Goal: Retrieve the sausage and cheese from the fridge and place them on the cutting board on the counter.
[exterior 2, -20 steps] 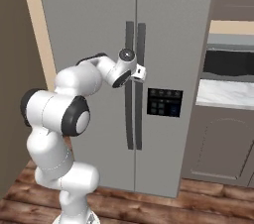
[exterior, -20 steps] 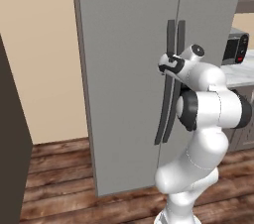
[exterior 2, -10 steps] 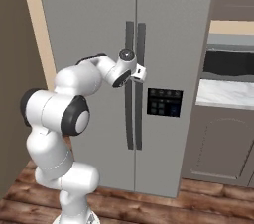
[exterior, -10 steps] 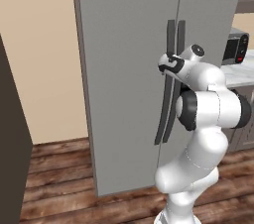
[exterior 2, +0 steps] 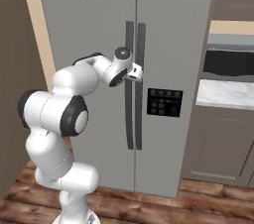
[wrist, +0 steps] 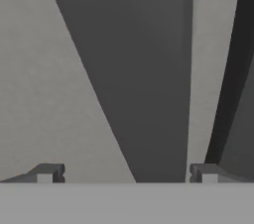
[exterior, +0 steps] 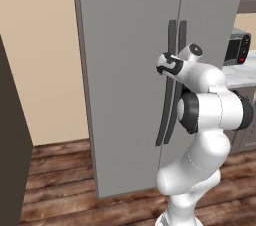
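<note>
The fridge [exterior: 130, 70] stands tall and grey in front of the robot with both doors shut, so nothing of its inside can be seen. Two long dark curved handles [exterior: 172, 80] run down side by side where the doors meet, and the right door carries a small dark panel [exterior 2: 164, 102] level with the middle of the handles. The tool [exterior: 161, 66] is up against the upper part of the left handle, at the end of a white arm [exterior: 210, 115] that bends up from the base and reaches forward. From the right base camera the tool [exterior 2: 135, 73] sits right at the two handles [exterior 2: 135, 84], near their upper third. In the hand camera its two dark fingertips [wrist: 47, 172] stand wide apart, with the broad dark bar of one handle [wrist: 149, 94] running up between them and the other handle [wrist: 235, 69] off to one side; the jaws are spread fully and grip nothing, and whether either tip touches the bar cannot be told. To the right of the fridge a stretch of white marble table [exterior 2: 225, 94] sits over grey-brown cabinets [exterior 2: 218, 143], with a small dark appliance [exterior: 236, 47] on it. A wooden plank floor [exterior: 60, 170] lies below, and a beige wall [exterior: 40, 55] is to the left.
</note>
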Controlling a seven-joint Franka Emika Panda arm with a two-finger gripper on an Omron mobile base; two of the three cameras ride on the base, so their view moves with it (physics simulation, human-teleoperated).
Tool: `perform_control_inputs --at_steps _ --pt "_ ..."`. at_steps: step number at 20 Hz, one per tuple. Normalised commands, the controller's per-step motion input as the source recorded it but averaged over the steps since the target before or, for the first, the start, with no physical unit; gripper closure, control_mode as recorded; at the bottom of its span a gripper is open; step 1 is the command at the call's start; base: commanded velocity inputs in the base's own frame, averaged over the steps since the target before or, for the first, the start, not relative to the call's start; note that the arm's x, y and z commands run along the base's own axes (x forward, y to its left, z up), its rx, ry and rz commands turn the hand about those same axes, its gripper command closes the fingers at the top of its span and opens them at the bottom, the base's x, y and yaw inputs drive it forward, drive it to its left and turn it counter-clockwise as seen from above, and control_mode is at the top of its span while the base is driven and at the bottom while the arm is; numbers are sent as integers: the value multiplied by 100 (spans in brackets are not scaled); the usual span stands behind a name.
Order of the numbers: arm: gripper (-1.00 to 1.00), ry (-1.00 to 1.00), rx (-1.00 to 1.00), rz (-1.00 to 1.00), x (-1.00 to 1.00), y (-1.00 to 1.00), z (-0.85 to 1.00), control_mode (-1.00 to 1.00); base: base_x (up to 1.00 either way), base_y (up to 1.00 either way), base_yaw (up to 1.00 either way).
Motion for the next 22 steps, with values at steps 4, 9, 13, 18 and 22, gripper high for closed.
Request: perform_control_inputs --at_steps 4,9,13,18,22 --pt "-100 0 -2 0 9 0 6 -100 0 0 0" --pt "-100 0 -10 1 10 0 0 -100 0 0 0" --pt "-100 -8 -21 7 0 0 0 -100 0 0 0" --pt "-100 -8 -19 7 18 2 0 -100 0 0 0" --pt "-100 -3 -10 5 20 -3 0 -100 0 0 0"
